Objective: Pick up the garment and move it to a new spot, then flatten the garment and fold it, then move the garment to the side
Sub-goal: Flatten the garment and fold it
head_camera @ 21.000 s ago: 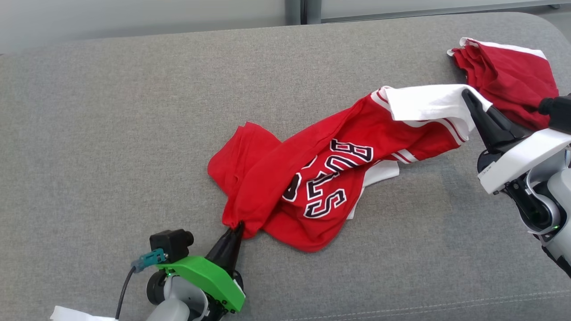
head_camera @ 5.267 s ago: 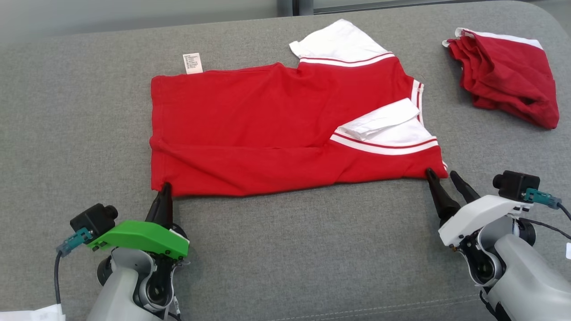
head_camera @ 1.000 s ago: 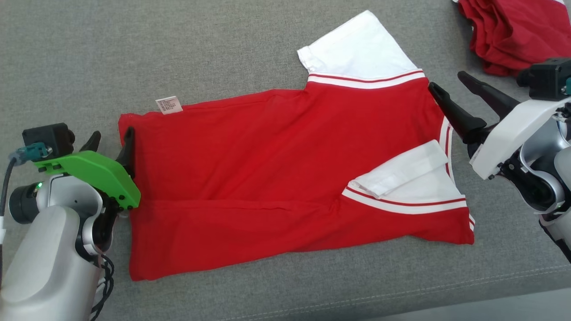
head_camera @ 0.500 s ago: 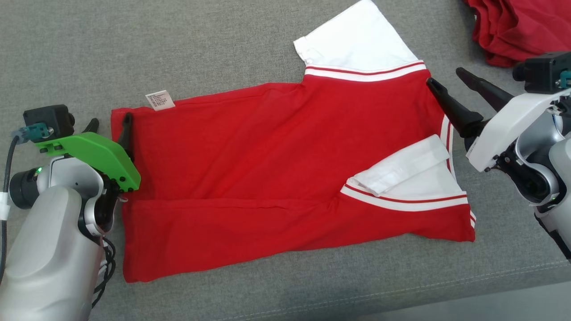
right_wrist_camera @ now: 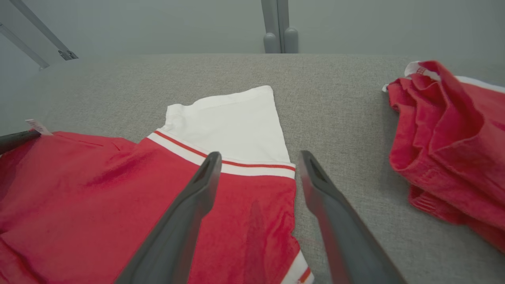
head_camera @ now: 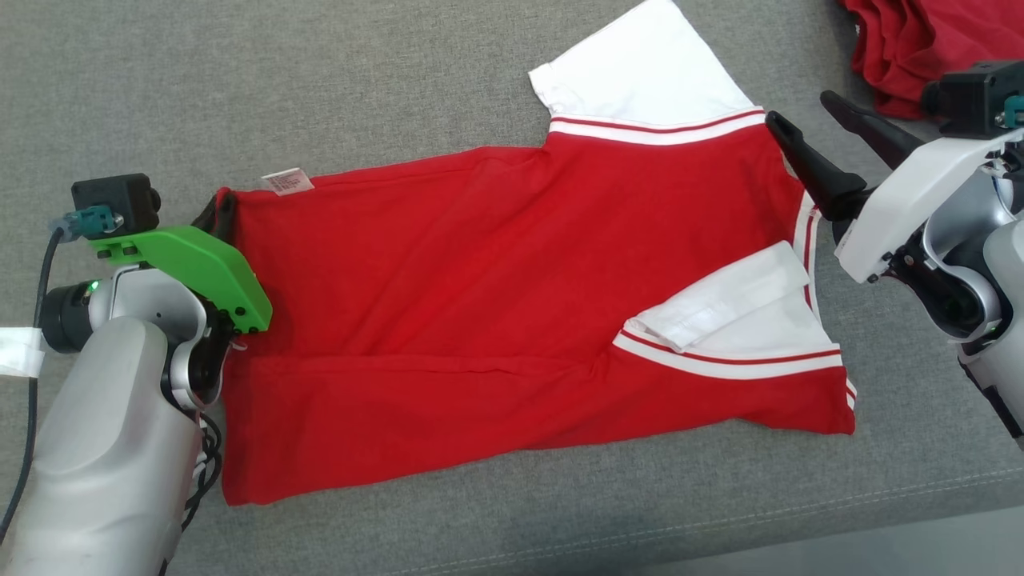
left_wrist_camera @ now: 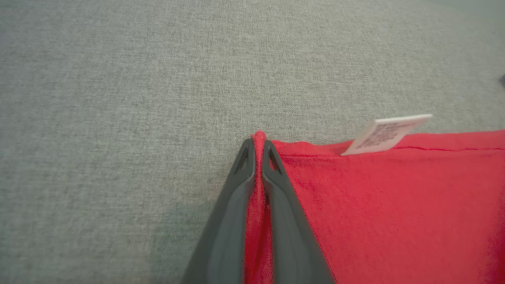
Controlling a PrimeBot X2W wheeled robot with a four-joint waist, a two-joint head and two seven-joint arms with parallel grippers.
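My left claw (left_wrist_camera: 257, 144) pinches the hem corner of the red jersey (head_camera: 496, 288) (beside its care label (head_camera: 286, 181)), spread on the grey cushion (head_camera: 320, 88); right claw (head_camera: 800, 110) gapes at its shoulder.

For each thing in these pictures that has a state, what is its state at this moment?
red shirt: spread out on the grey cushion, near sleeve folded inward.
left hand: shut on the red shirt's far hem corner.
right hand: open, one finger over the shirt's shoulder, the other over the cushion.
care label: sticking out at the shirt's edge.
second red garment: crumpled, lying apart from the shirt.
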